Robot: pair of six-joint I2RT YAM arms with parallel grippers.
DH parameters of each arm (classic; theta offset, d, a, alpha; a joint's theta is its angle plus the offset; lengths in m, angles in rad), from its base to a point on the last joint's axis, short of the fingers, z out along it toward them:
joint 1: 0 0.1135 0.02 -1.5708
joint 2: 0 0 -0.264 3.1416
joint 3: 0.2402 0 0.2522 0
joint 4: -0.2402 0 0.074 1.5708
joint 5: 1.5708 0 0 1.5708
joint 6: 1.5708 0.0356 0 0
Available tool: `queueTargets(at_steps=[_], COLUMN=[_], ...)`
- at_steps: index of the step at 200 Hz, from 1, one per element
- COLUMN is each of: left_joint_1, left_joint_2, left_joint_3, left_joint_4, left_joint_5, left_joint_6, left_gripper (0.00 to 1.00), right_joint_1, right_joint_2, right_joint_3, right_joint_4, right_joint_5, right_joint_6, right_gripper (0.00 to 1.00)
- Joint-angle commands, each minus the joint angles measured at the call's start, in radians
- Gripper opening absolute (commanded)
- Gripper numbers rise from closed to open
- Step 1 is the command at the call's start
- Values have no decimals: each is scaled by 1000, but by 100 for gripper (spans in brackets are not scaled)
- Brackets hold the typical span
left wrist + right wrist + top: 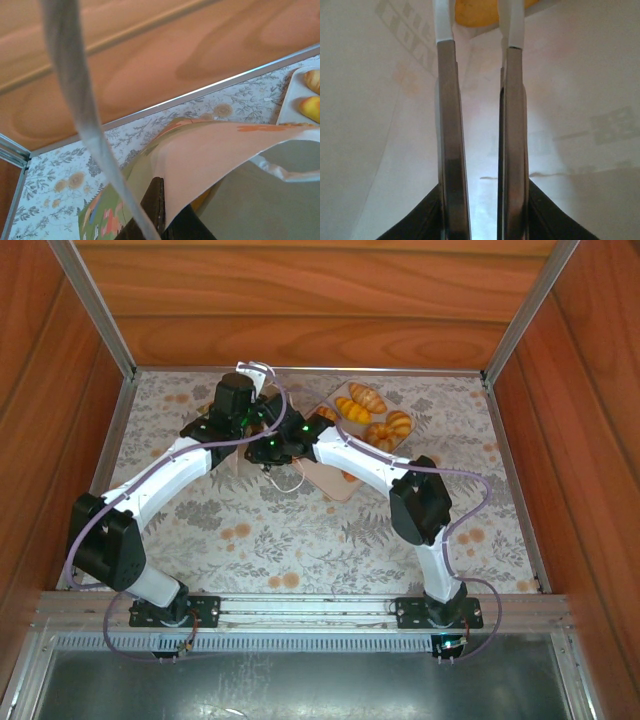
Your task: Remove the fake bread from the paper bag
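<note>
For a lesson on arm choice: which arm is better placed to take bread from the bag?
Right. The right gripper is inside the paper bag, aimed at yellow bread; the left gripper pinches the bag's edge.

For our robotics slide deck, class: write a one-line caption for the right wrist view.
Inside the paper bag, the right pincer, fingers narrowly parted, points at a golden piece of fake bread.

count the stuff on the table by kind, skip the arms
bread on the tray, in plain sight: 4
bread in the bag, seen: 1
tray: 1
bag: 1
total: 7
</note>
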Motion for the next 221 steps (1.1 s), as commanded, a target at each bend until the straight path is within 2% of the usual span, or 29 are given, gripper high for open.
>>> queueTargets(at_steps=[1, 63, 127, 153, 221], left_joint_1=[0, 0, 0, -1, -6], left_joint_2=[-48, -52, -49, -49, -71], left_joint_3=[-1, 5, 9, 7, -14], left_joint_4=[34, 28, 17, 8, -7], left_joint_5=[36, 35, 93, 111, 194], left_joint_6=[-11, 0, 8, 15, 44], left_gripper=[0, 0, 0, 0, 0], right_joint_1=[-37, -60, -61, -65, -94], right_joint_2=[-8, -29, -23, -41, -22], right_joint_3=[-30, -120, -103, -129, -114], right_joint_4=[48, 160, 217, 225, 256], right_joint_5=[19, -8, -79, -66, -130], right_joint_6=[45, 77, 42, 50, 66], right_gripper=[38, 38, 39, 42, 48])
